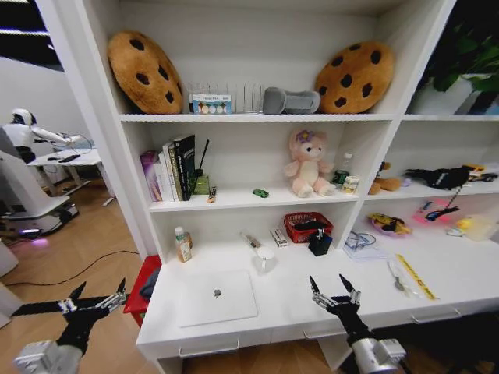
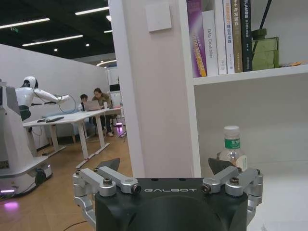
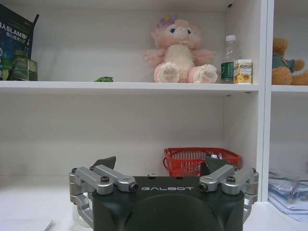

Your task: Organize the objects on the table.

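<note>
- We see one long white surface (image 1: 468,280) under the shelves, with three metal drawer handles visible along its front edge.
- One silver laptop (image 1: 217,297) lies closed and flat near the front of the surface, left of centre.
- Two cookie-shaped cushions (image 1: 145,72) lean on the top shelf, one at each end.
- One pink plush toy (image 1: 309,164) sits on the middle shelf; in the right wrist view one bottle (image 3: 229,58) and one small jar stand just beside it.
- One red basket (image 1: 307,226) stands at the back of the surface, near a small black box.
- Our left hand (image 1: 95,299) hovers off the left end of the surface, low, fingers apart and holding nothing.
- Our right hand (image 1: 335,293) hovers over the front edge, right of the laptop, fingers likewise apart and empty.
- One white-capped clear bottle (image 1: 182,245) stands upright at the back left of the surface.
- One tiny green toy car (image 1: 260,192) sits on the middle shelf, left of the plush toy.
</note>
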`<state>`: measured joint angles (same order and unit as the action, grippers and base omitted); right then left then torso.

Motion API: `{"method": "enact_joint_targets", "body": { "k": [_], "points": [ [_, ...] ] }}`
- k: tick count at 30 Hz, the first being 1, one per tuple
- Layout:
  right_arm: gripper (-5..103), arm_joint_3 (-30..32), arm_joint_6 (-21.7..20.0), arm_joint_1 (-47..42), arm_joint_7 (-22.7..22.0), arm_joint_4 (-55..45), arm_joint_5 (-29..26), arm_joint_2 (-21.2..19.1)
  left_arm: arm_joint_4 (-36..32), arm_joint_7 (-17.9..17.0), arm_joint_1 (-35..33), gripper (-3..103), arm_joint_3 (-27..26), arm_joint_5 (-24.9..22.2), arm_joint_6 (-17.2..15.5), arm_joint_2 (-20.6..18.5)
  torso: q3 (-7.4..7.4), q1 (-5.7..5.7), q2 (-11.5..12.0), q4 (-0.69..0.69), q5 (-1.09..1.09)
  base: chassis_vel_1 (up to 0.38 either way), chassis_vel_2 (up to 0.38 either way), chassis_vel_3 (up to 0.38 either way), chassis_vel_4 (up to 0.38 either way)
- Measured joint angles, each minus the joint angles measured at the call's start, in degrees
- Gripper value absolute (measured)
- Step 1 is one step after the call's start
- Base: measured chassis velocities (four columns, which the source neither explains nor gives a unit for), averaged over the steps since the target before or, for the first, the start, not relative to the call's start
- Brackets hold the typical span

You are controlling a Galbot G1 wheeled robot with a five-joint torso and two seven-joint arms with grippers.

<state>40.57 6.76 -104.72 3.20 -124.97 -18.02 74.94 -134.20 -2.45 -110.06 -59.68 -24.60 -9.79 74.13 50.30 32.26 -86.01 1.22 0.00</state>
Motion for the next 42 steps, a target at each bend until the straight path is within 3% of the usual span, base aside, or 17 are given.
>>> {"method": "enact_joint_targets", "body": {
  "k": [42],
  "points": [
    [100, 0.0, 0.0, 0.02, 0.0, 0.0, 0.0, 0.0, 0.0, 0.0, 0.0, 100, 0.0, 0.0, 0.0, 0.0, 0.01, 0.05, 0.03, 0.01, 0.0, 0.011, -0.011, -0.012, 0.011]
  ]
}}
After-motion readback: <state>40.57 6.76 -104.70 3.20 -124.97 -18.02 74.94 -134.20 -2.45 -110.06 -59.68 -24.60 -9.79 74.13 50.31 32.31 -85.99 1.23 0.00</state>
